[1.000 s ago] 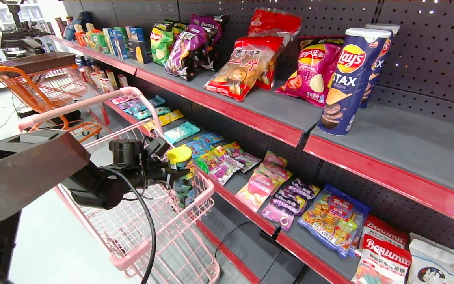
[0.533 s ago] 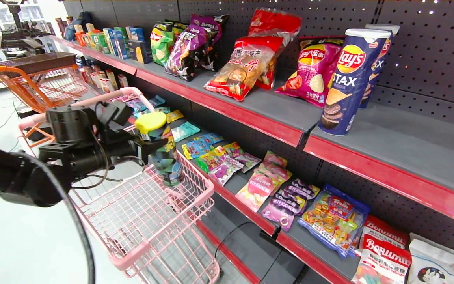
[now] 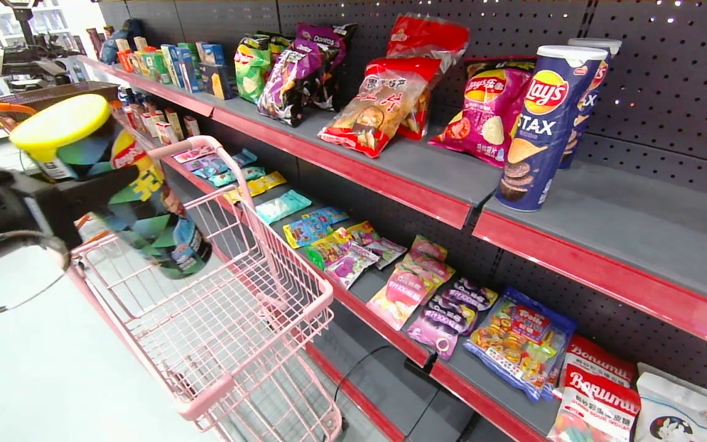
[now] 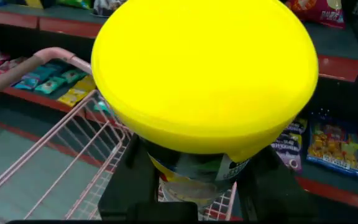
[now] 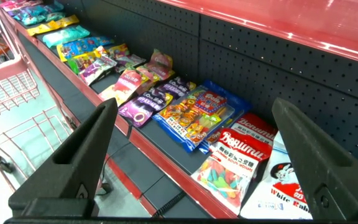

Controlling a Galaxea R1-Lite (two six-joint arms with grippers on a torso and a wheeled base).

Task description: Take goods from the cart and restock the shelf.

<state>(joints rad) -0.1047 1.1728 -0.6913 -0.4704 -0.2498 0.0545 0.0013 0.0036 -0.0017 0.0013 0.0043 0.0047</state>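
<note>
A tall chip can (image 3: 145, 209) with a yellow lid (image 3: 59, 126) and a patchwork label hangs tilted above the near left side of the pink cart (image 3: 231, 288). My left gripper (image 3: 99, 184) is shut on it just below the lid. In the left wrist view the yellow lid (image 4: 204, 68) looms large, with my left gripper (image 4: 194, 186) clamping the can body from both sides. My right gripper (image 5: 194, 115) stands open with nothing in it, out over the lower shelf's candy bags (image 5: 191, 115).
The top shelf (image 3: 605, 209) has bare grey room right of two upright blue chip cans (image 3: 540, 123); chip bags (image 3: 384, 104) fill its left. The lower shelf holds candy bags (image 3: 439, 307). An orange cart (image 3: 53, 123) stands behind.
My left gripper has lifted the chip can up out of the pink cart and carried it left, closer to the head camera. The shelf goods have not moved.
</note>
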